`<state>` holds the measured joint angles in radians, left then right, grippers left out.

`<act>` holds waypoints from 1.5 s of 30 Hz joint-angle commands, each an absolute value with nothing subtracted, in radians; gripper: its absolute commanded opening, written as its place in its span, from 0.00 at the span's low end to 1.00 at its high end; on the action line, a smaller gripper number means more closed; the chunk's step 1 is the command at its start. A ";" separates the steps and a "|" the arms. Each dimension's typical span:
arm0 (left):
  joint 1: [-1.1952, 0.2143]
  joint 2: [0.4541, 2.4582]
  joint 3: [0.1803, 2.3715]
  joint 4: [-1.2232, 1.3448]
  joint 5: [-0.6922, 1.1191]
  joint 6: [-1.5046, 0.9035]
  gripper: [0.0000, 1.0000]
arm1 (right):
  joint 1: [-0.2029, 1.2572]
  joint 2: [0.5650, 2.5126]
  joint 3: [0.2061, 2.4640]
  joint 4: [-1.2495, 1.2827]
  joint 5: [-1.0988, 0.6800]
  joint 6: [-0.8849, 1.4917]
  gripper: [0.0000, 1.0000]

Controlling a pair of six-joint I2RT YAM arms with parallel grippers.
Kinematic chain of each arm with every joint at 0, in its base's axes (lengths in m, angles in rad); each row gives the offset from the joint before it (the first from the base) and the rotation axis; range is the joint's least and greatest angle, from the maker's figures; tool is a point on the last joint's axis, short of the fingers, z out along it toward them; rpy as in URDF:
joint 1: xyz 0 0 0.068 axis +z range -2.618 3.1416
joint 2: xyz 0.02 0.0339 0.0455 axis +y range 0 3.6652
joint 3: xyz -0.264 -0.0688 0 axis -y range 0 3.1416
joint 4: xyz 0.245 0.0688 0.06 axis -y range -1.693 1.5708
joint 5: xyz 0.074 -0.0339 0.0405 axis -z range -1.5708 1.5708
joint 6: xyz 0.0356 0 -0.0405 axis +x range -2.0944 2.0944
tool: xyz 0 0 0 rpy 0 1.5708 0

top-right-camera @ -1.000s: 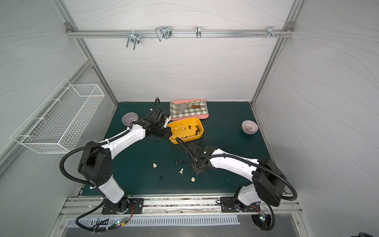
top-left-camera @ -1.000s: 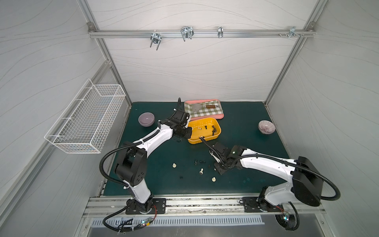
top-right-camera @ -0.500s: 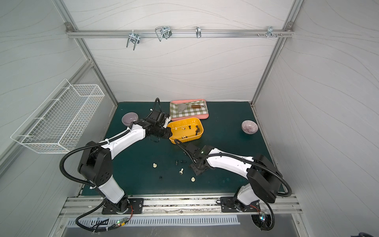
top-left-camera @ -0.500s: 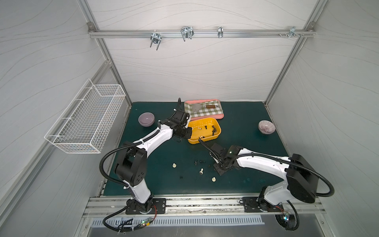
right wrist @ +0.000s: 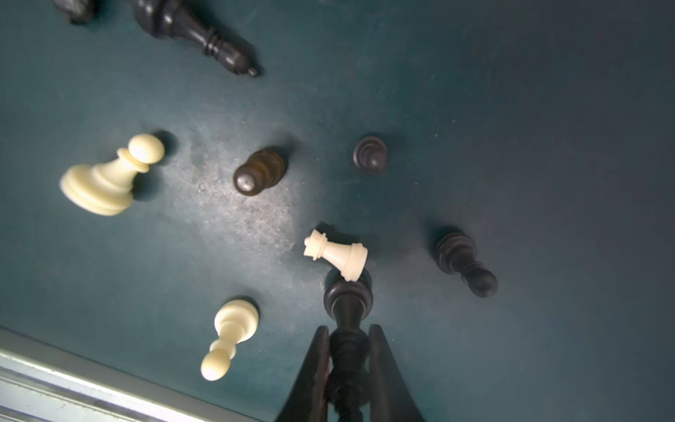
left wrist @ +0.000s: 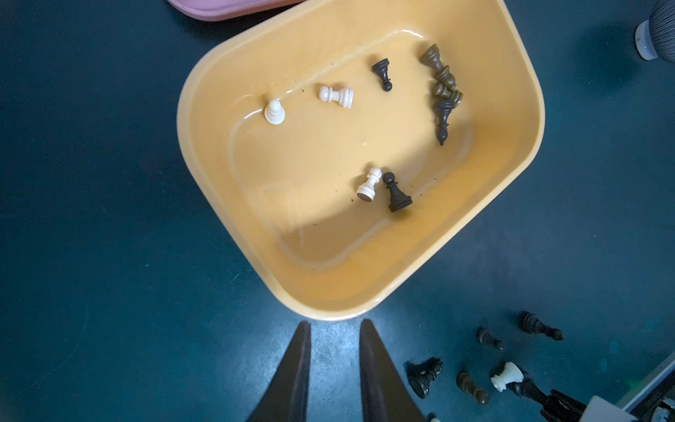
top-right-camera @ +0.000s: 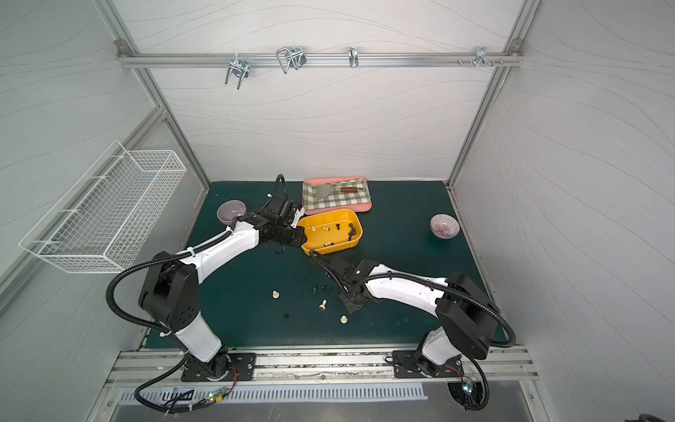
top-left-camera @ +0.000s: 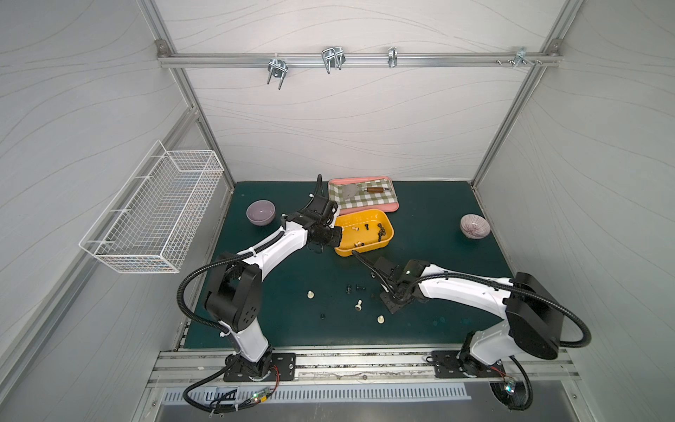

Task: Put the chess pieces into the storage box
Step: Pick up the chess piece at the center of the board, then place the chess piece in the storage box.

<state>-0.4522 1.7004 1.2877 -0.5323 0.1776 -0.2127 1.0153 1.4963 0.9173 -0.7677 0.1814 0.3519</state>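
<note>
Pinching one black piece point(right wrist: 349, 296) by its stem, your right gripper point(right wrist: 349, 329) is holding firm; your left gripper point(left wrist: 333, 329) is hovering slightly parted, empty. The storage box point(top-left-camera: 365, 250), just below centre in a top view, is holding eight chess pieces point(left wrist: 336, 96): three cream, five dark.

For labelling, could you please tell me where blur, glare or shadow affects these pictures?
Right wrist view: cream pawn nearest the lens blurred, dark piece in the right end effector nearly featureless. Left wrist view: glare streaks and shadow on the storage box floor. Both top views: even light, chess pieces tiny.
</note>
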 commanded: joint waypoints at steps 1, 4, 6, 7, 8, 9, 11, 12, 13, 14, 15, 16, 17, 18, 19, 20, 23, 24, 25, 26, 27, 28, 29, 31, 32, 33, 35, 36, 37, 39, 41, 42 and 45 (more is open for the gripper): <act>-0.448 1.667 1.287 -0.519 0.191 -0.204 0.25 | 1.026 1.503 0.930 -0.801 0.194 0.367 0.14; -0.448 1.667 1.290 -0.520 0.190 -0.205 0.25 | 1.026 1.499 0.930 -0.801 0.193 0.368 0.13; -0.447 1.666 1.290 -0.520 0.192 -0.206 0.25 | 1.025 1.490 0.927 -0.797 0.189 0.371 0.13; -0.448 1.666 1.291 -0.520 0.191 -0.204 0.25 | 1.025 1.484 0.924 -0.790 0.183 0.372 0.13; -0.448 1.664 1.289 -0.521 0.191 -0.204 0.25 | 1.025 1.474 0.920 -0.784 0.176 0.373 0.13; -0.447 1.664 1.289 -0.523 0.190 -0.204 0.25 | 1.026 1.464 0.914 -0.777 0.167 0.374 0.12; -0.447 1.663 1.287 -0.525 0.189 -0.202 0.25 | 1.025 1.440 0.912 -0.773 0.159 0.378 0.12; -0.447 1.661 1.287 -0.525 0.189 -0.201 0.25 | 1.023 1.430 0.911 -0.773 0.157 0.380 0.12; -0.447 1.659 1.286 -0.524 0.187 -0.201 0.25 | 1.022 1.416 0.913 -0.774 0.155 0.380 0.12; -0.447 1.660 1.285 -0.525 0.188 -0.202 0.25 | 1.019 1.405 0.914 -0.775 0.156 0.379 0.12; -0.448 1.658 1.286 -0.525 0.187 -0.202 0.25 | 1.013 1.394 0.918 -0.777 0.155 0.378 0.12; -0.447 1.657 1.286 -0.525 0.189 -0.202 0.25 | 1.005 1.383 0.920 -0.775 0.151 0.374 0.12; -0.448 1.657 1.287 -0.525 0.189 -0.202 0.25 | 0.994 1.373 0.925 -0.775 0.144 0.368 0.12; -0.447 1.655 1.287 -0.525 0.188 -0.203 0.25 | 0.986 1.366 0.931 -0.773 0.138 0.361 0.12; -0.447 1.653 1.286 -0.525 0.188 -0.202 0.25 | 0.976 1.357 0.941 -0.773 0.129 0.353 0.12; -0.447 1.650 1.286 -0.526 0.187 -0.202 0.25 | 0.966 1.352 0.950 -0.773 0.120 0.344 0.12; -0.448 1.643 1.287 -0.531 0.182 -0.198 0.25 | 0.932 1.342 0.993 -0.774 0.104 0.306 0.12; -0.448 1.639 1.286 -0.534 0.181 -0.196 0.25 | 0.918 1.344 1.011 -0.775 0.101 0.288 0.12; -0.447 1.636 1.286 -0.537 0.181 -0.194 0.25 | 0.905 1.347 1.027 -0.772 0.098 0.277 0.12; -0.448 1.631 1.287 -0.541 0.184 -0.192 0.25 | 0.891 1.353 1.044 -0.767 0.090 0.262 0.12; -0.448 1.627 1.287 -0.544 0.183 -0.191 0.25 | 0.878 1.361 1.057 -0.761 0.080 0.250 0.12; -0.447 1.620 1.286 -0.549 0.184 -0.187 0.25 | 0.862 1.371 1.074 -0.754 0.074 0.235 0.12; -0.448 1.615 1.287 -0.554 0.185 -0.182 0.25 | 0.849 1.381 1.091 -0.748 0.068 0.223 0.12; -0.448 1.605 1.286 -0.565 0.185 -0.174 0.25 | 0.819 1.414 1.136 -0.738 0.061 0.196 0.12; -0.448 1.602 1.285 -0.569 0.186 -0.172 0.25 | 0.806 1.430 1.156 -0.733 0.056 0.183 0.12; -0.448 1.599 1.281 -0.571 0.188 -0.172 0.25 | 0.790 1.447 1.180 -0.727 0.047 0.170 0.12; -0.447 1.590 1.272 -0.572 0.190 -0.172 0.25 | 0.758 1.490 1.232 -0.712 0.027 0.144 0.12; -0.447 1.587 1.268 -0.572 0.192 -0.172 0.25 | 0.741 1.510 1.250 -0.705 0.015 0.133 0.12; -0.448 1.582 1.261 -0.569 0.192 -0.173 0.25 | 0.720 1.535 1.283 -0.703 0.004 0.123 0.12; -0.447 1.571 1.251 -0.567 0.195 -0.175 0.25 | 0.694 1.583 1.338 -0.700 0.001 0.104 0.12; -0.447 1.561 1.239 -0.563 0.193 -0.174 0.25 | 0.670 1.627 1.397 -0.703 -0.003 0.087 0.12; -0.448 1.555 1.231 -0.562 0.193 -0.171 0.25 | 0.658 1.653 1.428 -0.702 -0.005 0.081 0.12; -0.448 1.540 1.213 -0.560 0.186 -0.169 0.25 | 0.627 1.725 1.513 -0.701 -0.006 0.065 0.12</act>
<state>-0.4522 1.5734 1.2175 -0.5694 0.1806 -0.1860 0.6476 1.6848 1.4525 -0.7055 0.0132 0.1143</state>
